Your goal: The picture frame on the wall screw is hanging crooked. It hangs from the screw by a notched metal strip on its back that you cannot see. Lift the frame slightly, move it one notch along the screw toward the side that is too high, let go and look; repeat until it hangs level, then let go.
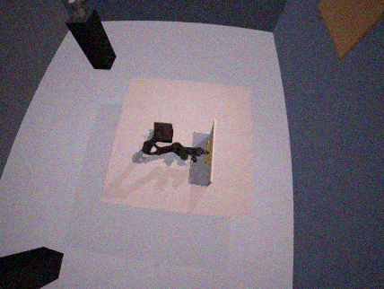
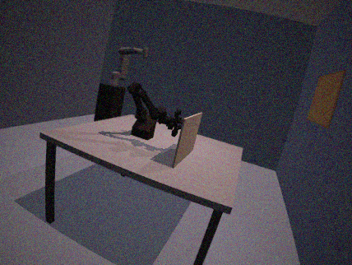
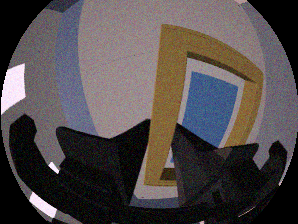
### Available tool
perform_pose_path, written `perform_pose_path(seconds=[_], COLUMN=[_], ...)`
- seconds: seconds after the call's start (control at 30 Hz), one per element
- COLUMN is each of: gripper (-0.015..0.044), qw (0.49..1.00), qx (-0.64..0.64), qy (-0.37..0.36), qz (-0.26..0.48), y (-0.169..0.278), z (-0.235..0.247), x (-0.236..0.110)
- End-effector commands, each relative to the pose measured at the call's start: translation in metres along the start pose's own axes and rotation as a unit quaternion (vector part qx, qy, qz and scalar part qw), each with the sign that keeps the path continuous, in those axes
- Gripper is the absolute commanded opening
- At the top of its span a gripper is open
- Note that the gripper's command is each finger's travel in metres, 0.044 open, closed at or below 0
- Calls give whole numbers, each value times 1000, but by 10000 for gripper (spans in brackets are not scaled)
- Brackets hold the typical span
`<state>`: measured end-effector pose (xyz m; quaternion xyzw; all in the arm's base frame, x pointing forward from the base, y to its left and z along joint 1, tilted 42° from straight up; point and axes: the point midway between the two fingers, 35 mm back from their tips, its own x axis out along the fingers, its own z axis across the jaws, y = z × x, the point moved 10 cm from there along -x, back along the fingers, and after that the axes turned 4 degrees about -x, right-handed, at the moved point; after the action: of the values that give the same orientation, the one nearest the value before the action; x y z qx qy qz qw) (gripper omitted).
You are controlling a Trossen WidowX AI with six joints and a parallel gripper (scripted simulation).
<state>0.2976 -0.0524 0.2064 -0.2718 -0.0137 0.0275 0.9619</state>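
Dim blue-grey room, pale table (image 2: 214, 193) under everything, small wall panel (image 2: 188, 140) upright just ahead of the arm (image 2: 141, 103). Gripper (image 3: 160, 163) reaching forward to the panel's face, fingers on either side of the left rail of the picture frame (image 3: 169, 90) directly in front. Judged mid-adjustment: rail between the fingers, ready for a slight lift and one-notch slide toward the higher side, then release and a look. Frame mustard-yellow, blue centre, visibly tilted in the wrist view, though lens distortion hampers judging how far. Screw hidden.
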Motion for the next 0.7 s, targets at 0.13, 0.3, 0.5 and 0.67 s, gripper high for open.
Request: perform_pose_path(seconds=[0.13,0.3,0.5,0.67], gripper=[0,0,0,0], qw=[1000,1000,1000,1000], qx=[-2,-2,-2,-2], qy=[-4,-4,-4,-4], qz=[1,1,1,1], y=[3,5,6,6], z=[2,1,2,2], x=[0,0,0,0])
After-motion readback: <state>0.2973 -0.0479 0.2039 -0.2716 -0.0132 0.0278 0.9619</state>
